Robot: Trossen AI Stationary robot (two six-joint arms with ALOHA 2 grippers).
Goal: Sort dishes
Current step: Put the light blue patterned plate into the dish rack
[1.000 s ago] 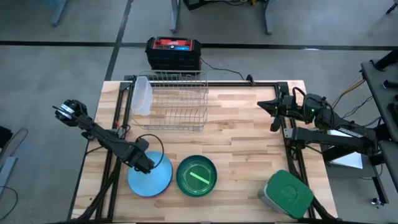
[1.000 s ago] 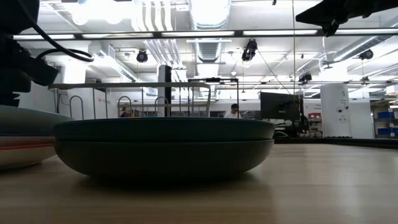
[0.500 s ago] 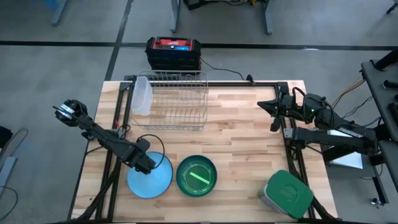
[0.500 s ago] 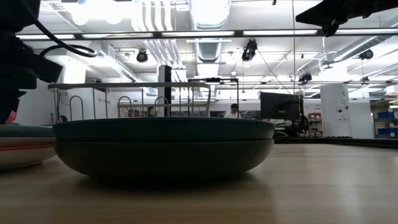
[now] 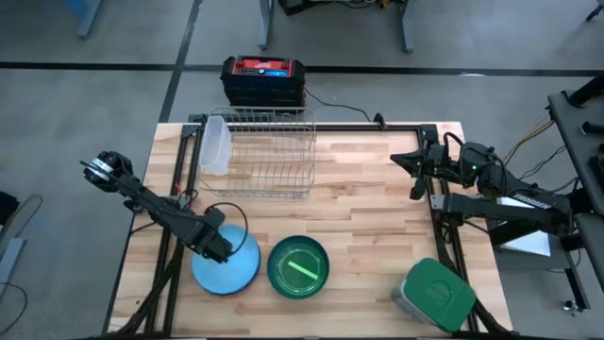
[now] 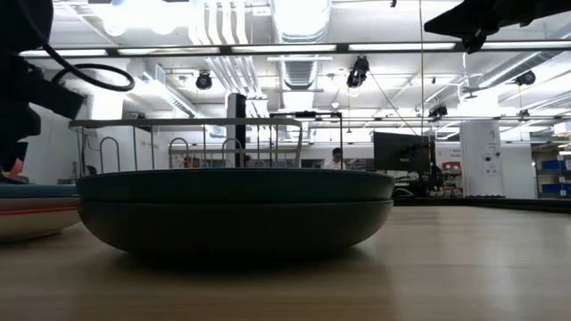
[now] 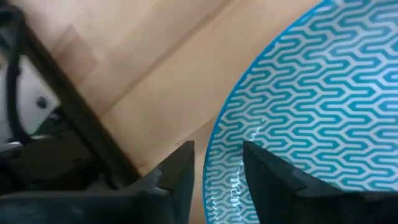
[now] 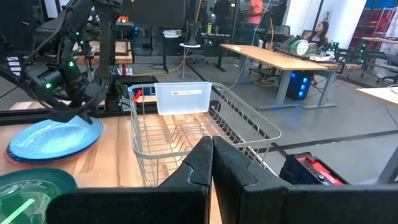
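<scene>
Wooden slatted tabletop (image 5: 368, 217), light butcher-block grain.

Wire metal rack (image 5: 269, 151), far side of the tabletop, open-grid basket; a translucent plastic caddy (image 5: 215, 144) hangs on its left end. No dishes in it.

Light blue plate (image 5: 226, 267), near left edge: round, shallow, printed with a teal zigzag pattern; it lies on top of a reddish-rimmed dish, only a sliver of which shows.

Dark green bowl (image 5: 298, 267), just beside the plate: round, glossy, with a lime green strip (image 5: 302, 268) lying inside.

Square grey container with a green lid (image 5: 433, 294), near right corner, lid on.

Left gripper (image 7: 214, 168): jaws slightly parted, straddling the blue plate's rim.

Right gripper (image 8: 211, 162): raised at the right edge of the tabletop, jaws pressed together, holding nothing.
</scene>
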